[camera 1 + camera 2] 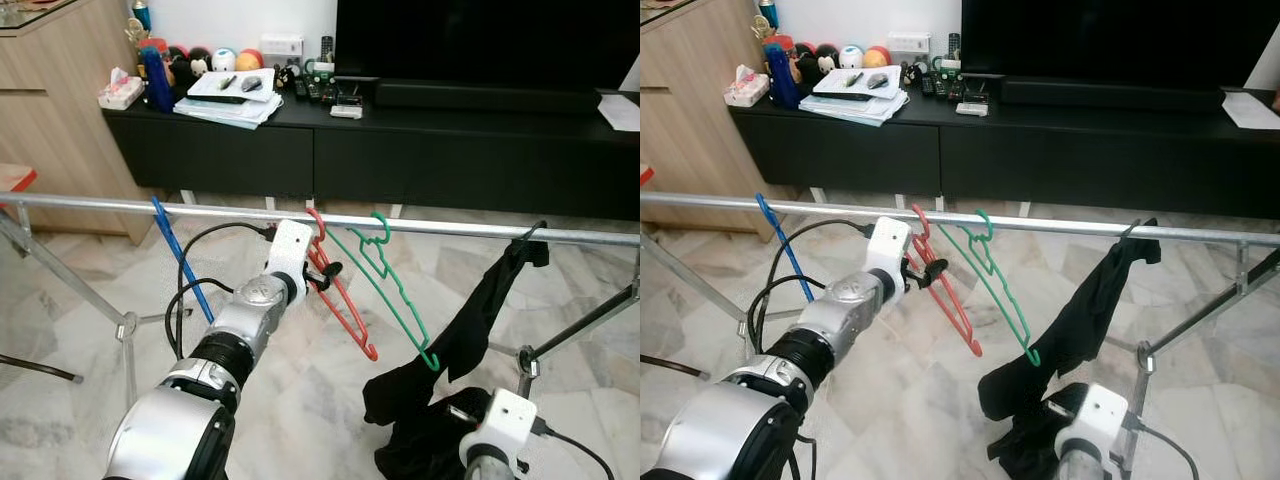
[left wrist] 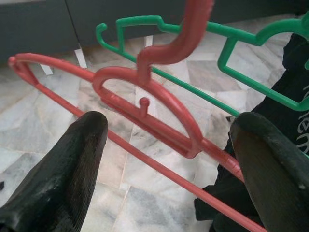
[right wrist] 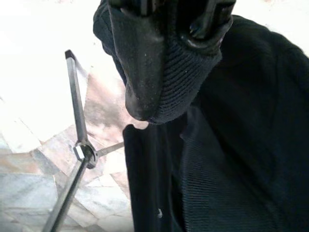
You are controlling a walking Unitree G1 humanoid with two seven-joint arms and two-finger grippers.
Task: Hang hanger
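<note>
The red hanger [image 1: 340,290] is hanging on the rail [image 1: 450,229] at 12 o'clock. The left gripper [image 1: 327,273] is open wide beside it — letting go looks done. The right gripper [image 3: 166,72] is pinching the black cloth [image 1: 470,330]; pulling the left arm away is next.

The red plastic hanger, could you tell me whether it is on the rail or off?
On: the red plastic hanger's hook curls over the metal rail.

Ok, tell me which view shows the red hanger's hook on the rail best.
The left eye view: the red hanger hooks over the metal rail, the left gripper at its neck. The right eye view shows the same. The left wrist view shows the hanger's neck between open fingers, its hook cut off.
</note>
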